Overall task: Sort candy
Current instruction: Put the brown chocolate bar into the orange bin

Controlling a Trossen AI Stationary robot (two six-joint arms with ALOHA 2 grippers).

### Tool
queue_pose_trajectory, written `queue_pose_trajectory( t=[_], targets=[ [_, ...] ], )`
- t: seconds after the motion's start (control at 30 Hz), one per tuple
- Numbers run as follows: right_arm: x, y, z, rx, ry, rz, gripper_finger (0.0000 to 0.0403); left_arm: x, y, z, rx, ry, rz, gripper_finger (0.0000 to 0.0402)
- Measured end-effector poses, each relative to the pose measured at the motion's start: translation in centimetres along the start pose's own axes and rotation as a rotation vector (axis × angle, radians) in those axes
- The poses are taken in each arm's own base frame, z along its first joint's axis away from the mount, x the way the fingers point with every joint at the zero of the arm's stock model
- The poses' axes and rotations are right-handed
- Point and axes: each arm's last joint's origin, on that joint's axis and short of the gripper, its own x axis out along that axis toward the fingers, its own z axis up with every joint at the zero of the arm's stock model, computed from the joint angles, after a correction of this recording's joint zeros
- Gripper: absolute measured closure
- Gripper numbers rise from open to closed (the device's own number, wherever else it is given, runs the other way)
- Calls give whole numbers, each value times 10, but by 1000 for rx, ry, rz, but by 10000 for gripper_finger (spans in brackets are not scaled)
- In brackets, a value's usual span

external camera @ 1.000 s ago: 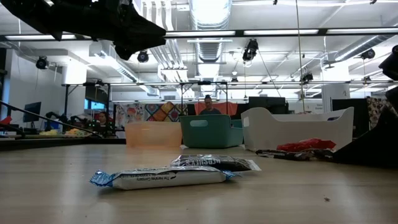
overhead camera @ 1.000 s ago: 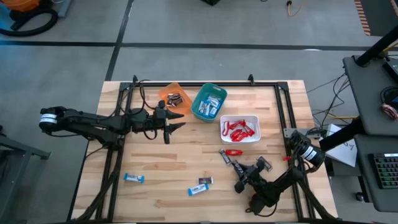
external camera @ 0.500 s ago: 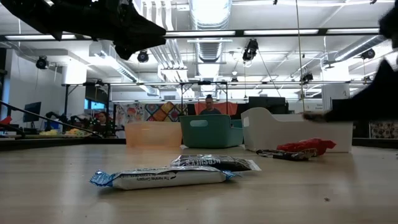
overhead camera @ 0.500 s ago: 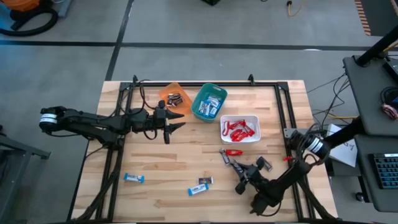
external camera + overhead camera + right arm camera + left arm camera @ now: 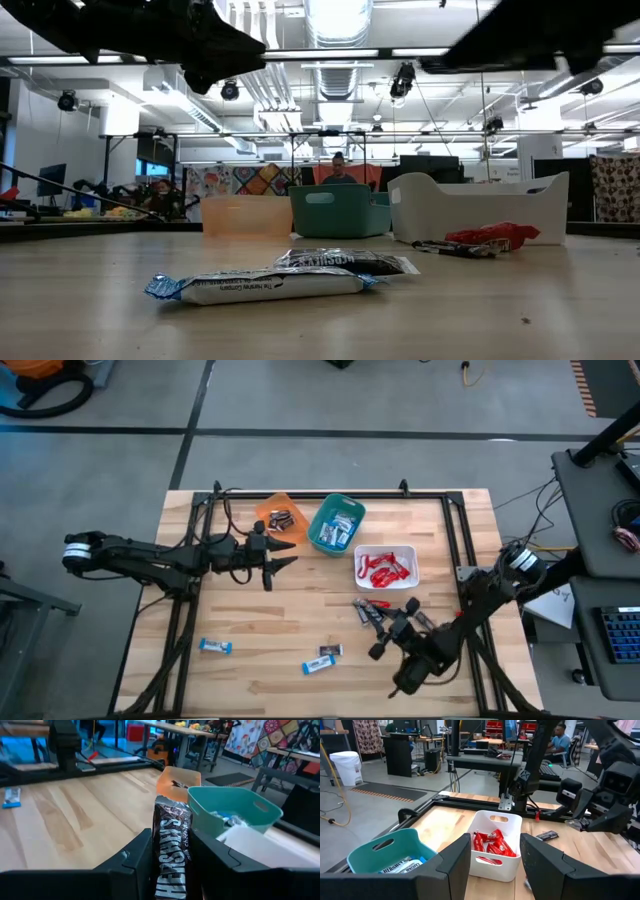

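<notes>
Mostly glossy, flat-crimped candy (image 5: 270, 284) wrappers

White block letters reading "HERSHEY'S", with "milk chocolate" in smaller type beside them, run along the dark brown wrapped candy bar (image 5: 170, 855) standing at the lower centre of the right wrist view. In the low view, the blue-and-white wrapped candy bar (image 5: 265, 286) at lower centre carries a line of dark print, and the dark wrapped bar (image 5: 345, 261) just behind it bears pale lettering; neither can be made out. In the left wrist view, the wrappers inside the teal plastic bin (image 5: 375, 857) at lower left show printing too small to read.
</notes>
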Motion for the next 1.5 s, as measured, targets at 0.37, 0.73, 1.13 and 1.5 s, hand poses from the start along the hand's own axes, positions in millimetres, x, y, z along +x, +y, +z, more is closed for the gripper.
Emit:
queue_pose_trajectory(
  t=[0.37, 0.73, 1.13, 1.5],
  targets=[
    [42, 7, 36, -128, 92, 108, 280, -11, 1, 6, 10, -1, -1, 248],
    [97, 6, 60, -193, 126, 431, 281, -22, -3, 9, 8, 19, -31, 248],
    [134, -13, 67, -184, 147, 505, 283, -26, -8, 6, 10, 65, -55, 248],
    [129, -26, 45, -426, 462, 514, 275, -27, -8, 0, 1, 119, -50, 248]
  ],
)
